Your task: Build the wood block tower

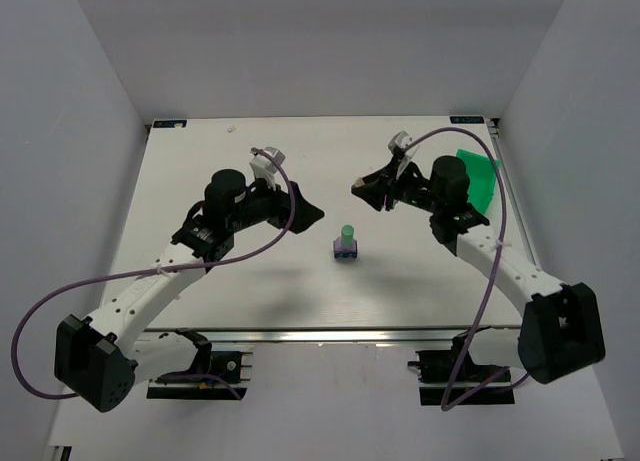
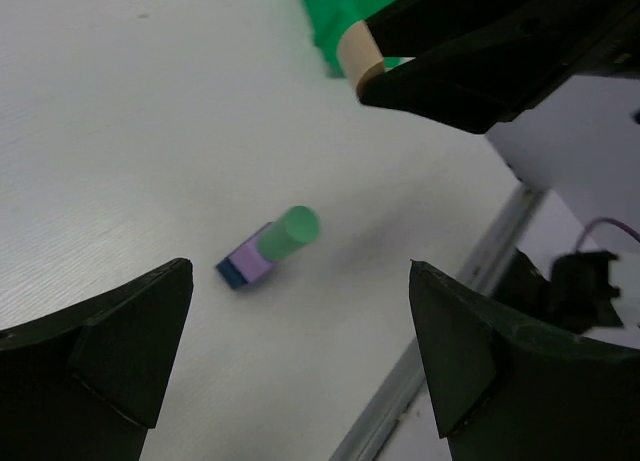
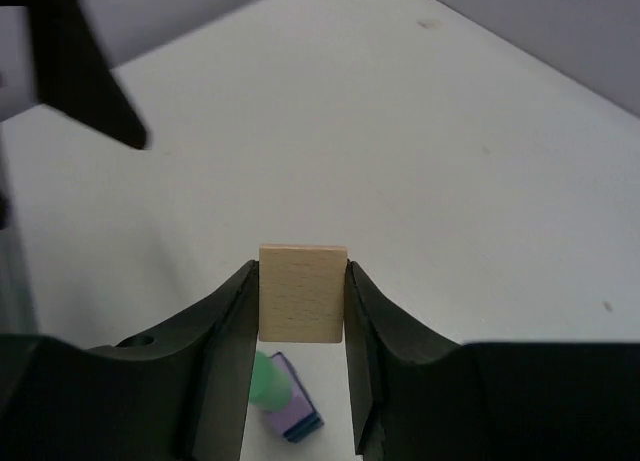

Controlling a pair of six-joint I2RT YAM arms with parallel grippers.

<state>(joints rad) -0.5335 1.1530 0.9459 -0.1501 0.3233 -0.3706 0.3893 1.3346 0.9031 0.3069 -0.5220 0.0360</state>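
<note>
The wood block tower (image 1: 346, 246) stands mid-table: a dark blue block at the bottom, a lilac block (image 2: 250, 263) on it and a mint green cylinder (image 2: 291, 231) on top. My right gripper (image 3: 301, 273) is shut on a beige block (image 3: 302, 293), held flat between its fingers in the air. It hovers behind and to the right of the tower (image 3: 285, 406), clear of it. My left gripper (image 2: 300, 311) is open and holds nothing, hanging to the tower's left (image 1: 312, 214). The left wrist view also shows the right gripper's fingers (image 2: 480, 61) with the beige block (image 2: 360, 56).
A bright green bin (image 1: 478, 181) sits at the right side of the table, behind the right arm. A metal rail (image 1: 330, 333) runs along the table's near edge. White walls enclose the table on three sides.
</note>
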